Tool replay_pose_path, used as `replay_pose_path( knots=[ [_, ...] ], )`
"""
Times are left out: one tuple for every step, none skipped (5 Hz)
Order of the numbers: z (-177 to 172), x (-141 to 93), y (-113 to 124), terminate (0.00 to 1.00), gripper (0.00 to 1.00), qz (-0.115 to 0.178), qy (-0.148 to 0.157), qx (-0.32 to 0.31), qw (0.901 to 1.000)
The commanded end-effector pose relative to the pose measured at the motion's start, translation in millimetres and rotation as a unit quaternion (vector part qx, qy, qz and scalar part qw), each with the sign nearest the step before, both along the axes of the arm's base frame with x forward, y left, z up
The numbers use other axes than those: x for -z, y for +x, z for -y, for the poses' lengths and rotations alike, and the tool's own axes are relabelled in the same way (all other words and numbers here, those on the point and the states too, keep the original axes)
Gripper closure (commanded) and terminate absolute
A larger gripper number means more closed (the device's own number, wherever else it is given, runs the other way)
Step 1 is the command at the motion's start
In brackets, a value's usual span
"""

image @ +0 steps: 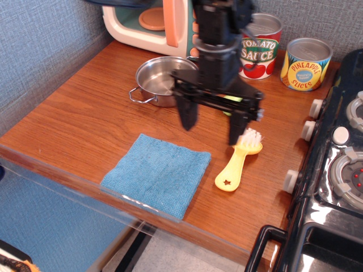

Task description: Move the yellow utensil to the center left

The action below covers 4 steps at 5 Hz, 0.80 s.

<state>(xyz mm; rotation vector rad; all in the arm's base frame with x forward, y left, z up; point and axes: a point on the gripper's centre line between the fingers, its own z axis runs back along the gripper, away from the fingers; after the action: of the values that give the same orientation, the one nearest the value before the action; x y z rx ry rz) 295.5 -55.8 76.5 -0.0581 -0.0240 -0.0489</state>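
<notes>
The yellow brush (237, 165) lies on the wooden counter right of centre, white bristles (250, 137) pointing back, star cutout near the front end of the handle. My black gripper (212, 127) hangs open and empty just above and left of the brush. Its right finger (236, 128) stands next to the bristles, and its left finger (190, 115) is over bare wood. The arm hides most of the round green fruit (229, 98) behind it.
A blue cloth (158, 173) lies at the front centre. A steel pot (158, 80) sits behind left, with a toy microwave (148, 22) at the back. Tomato sauce can (260, 52) and pineapple can (305, 63) stand back right. A black stove (334, 170) borders the right edge.
</notes>
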Motion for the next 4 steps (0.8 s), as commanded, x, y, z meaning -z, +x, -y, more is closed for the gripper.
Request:
replay_pose_path(
  knots=[
    [24.5, 12.6, 29.2, 0.0, 0.0, 0.019, -0.023, -0.004, 0.9995],
    [28.2, 24.4, 31.7, 0.0, 0.0, 0.029, -0.013, -0.011, 0.9994],
    [29.3, 35.1, 30.5, 0.0, 0.0, 0.038, 0.008, -0.003, 0.9992],
    [30.0, 39.0, 28.4, 0.0, 0.0, 0.055, 0.025, 0.0, 0.9982]
  ],
)
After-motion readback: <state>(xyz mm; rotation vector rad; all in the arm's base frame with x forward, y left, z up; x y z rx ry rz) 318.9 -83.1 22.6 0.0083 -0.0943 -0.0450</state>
